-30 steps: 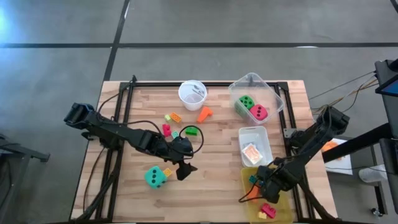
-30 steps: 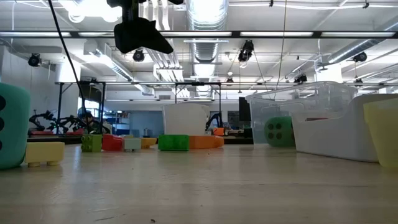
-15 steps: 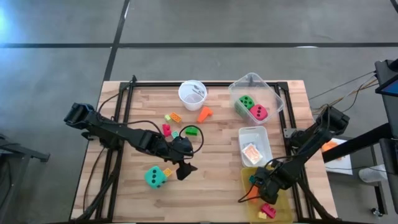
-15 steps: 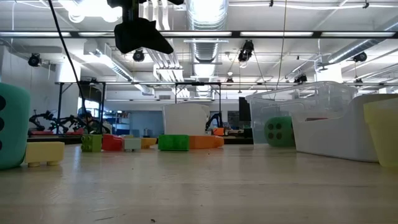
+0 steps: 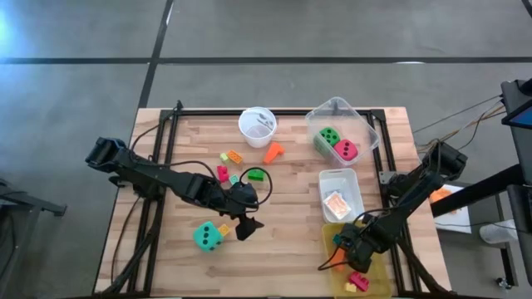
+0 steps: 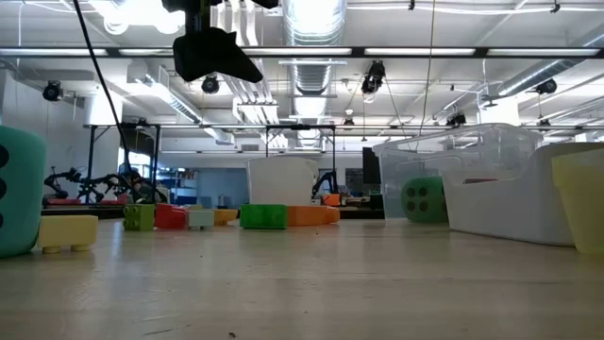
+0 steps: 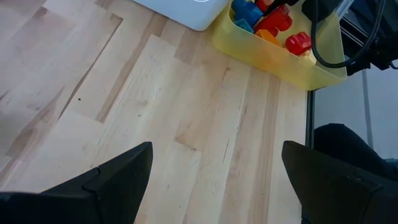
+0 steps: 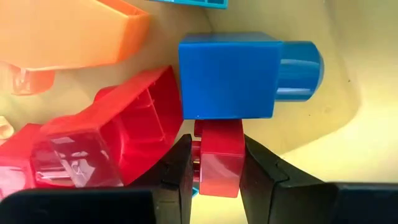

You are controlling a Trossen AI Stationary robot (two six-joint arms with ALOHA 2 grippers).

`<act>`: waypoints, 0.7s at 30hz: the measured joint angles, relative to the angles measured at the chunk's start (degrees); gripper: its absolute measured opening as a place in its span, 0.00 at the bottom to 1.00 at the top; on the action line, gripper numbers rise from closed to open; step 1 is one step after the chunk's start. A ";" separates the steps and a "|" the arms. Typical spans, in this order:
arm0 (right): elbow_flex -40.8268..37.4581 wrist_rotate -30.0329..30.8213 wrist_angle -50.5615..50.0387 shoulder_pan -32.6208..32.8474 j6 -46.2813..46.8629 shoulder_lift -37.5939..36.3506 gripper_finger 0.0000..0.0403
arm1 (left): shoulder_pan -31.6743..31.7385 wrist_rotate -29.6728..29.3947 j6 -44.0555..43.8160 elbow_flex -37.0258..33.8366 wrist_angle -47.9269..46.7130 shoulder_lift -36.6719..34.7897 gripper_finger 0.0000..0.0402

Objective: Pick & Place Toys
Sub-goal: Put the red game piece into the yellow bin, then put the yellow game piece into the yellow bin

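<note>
From the high view, the yellow bin (image 5: 359,262) sits at the worktop (image 5: 291,199) corner on the robot's right side, and I'll place everything off that. The right claw (image 5: 347,247) is down inside the yellow bin among a few small blocks (image 5: 358,281). Just beyond the bin is a white bin (image 5: 341,193) with a small card pack (image 5: 336,204) in it, and past that a clear bin (image 5: 342,133) holding the green die (image 5: 327,138) and the red-pink die (image 5: 345,150). The left claw (image 5: 244,222) hangs over bare wood well left of the yellow bin, with the teal die (image 5: 208,236) just beside it on the far side from the bin. More loose blocks (image 5: 232,156) and a white cup (image 5: 257,124) are farther off toward the back. Low view: the teal die (image 6: 19,192) pokes in at one edge with a pale yellow block (image 6: 66,232) touching it, a row of blocks (image 6: 262,216) runs across the middle, and the yellow bin (image 6: 579,200) is at the opposite edge. Left wrist view: the left claw (image 7: 216,180) is spread wide with nothing in it, and the yellow bin (image 7: 280,53) shows ahead full of red and blue blocks (image 7: 273,18). Right wrist view: the right claw (image 8: 217,165) is pinched onto a small red block (image 8: 217,155), sitting right under a blue block (image 8: 233,74) inside the yellow bin (image 8: 311,134).
</note>
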 joint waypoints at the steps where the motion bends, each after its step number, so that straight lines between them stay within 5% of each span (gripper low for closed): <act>1: 0.00 0.00 0.05 0.02 0.44 0.00 0.22 | 0.00 0.00 -0.01 -0.02 0.00 0.00 0.91; 12: 0.00 -0.07 1.42 0.02 1.62 0.00 0.73 | 0.00 0.00 -0.21 -0.02 -0.08 0.00 0.90; 21: 0.89 -2.74 0.79 0.02 2.69 0.00 0.84 | 0.68 -1.08 -2.51 -0.02 -2.17 0.00 0.90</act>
